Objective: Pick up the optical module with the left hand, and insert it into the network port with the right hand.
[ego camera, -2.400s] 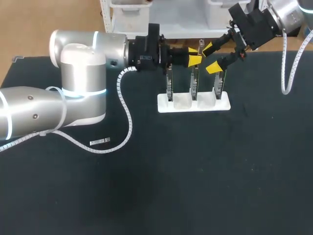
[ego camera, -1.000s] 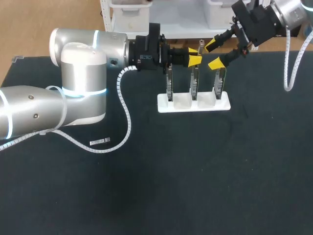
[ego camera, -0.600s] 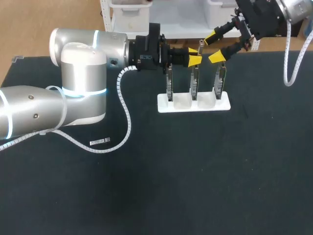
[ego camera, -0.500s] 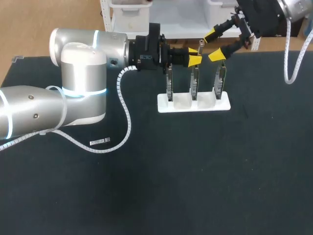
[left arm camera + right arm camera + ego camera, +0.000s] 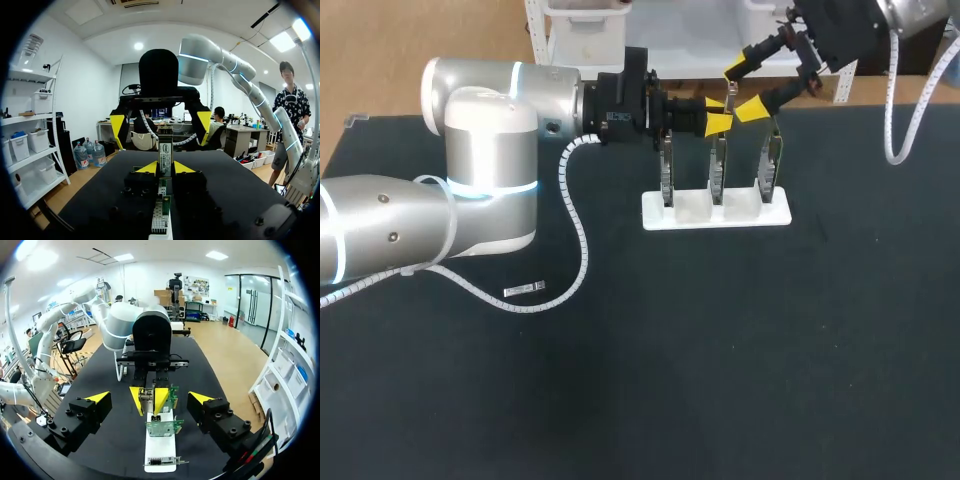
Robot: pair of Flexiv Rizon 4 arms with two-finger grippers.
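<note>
While our left gripper [image 5: 718, 114] pinched one optical module [image 5: 145, 395], we logged the right gripper [image 5: 743, 90] gaping wide over three boards [image 5: 666, 172], upper centre.

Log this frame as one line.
left gripper: shut on optical module, above middle card of white stand | right gripper: open, facing it, not touching module

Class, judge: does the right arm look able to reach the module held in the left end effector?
Probably yes: the right end effector hangs open just beyond the module, facing it, and nothing seems to stand between them.
</note>
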